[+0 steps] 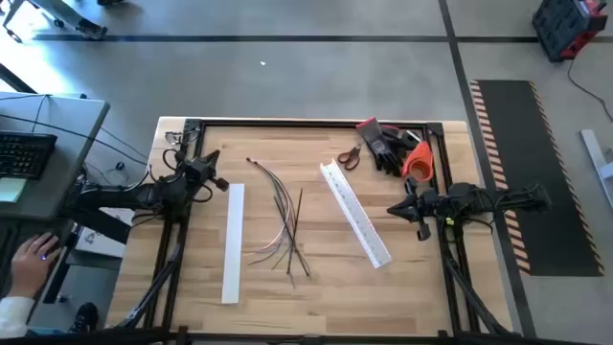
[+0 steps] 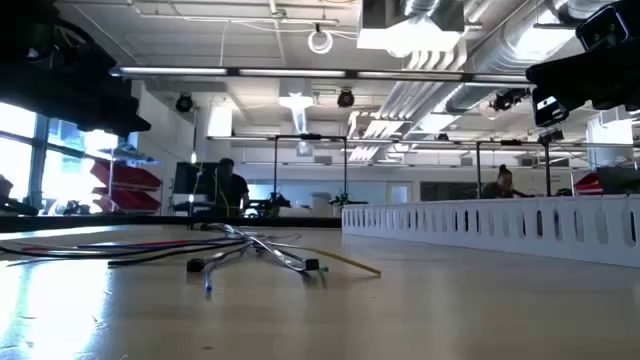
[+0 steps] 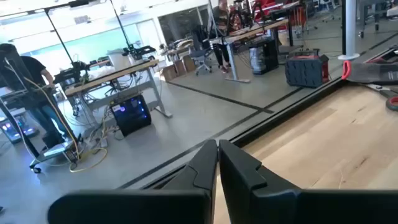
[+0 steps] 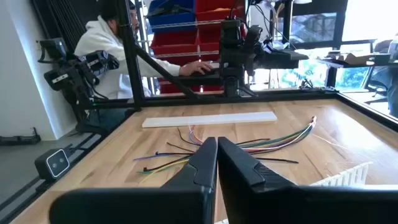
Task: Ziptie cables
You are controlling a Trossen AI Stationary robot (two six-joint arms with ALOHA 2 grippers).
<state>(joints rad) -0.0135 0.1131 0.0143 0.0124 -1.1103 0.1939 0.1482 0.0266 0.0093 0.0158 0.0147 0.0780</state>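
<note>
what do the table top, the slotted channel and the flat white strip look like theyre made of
Table top: pale wood, visible plank grain, satin sheen. Slotted channel: white, probably moulded plastic, with evenly cut slots along its wall. Flat white strip: smooth, matte, likely plastic, though the look leaves that open.

Wooden table (image 1: 412, 287) carries cables (image 1: 285, 216), white strip (image 1: 233, 243), slotted channel (image 1: 354, 213), gloves (image 1: 388, 146), scissors (image 1: 349, 157)

Table (image 1: 402, 287) pale smooth wood; cables (image 1: 287, 216) thin plastic-coated.
</note>
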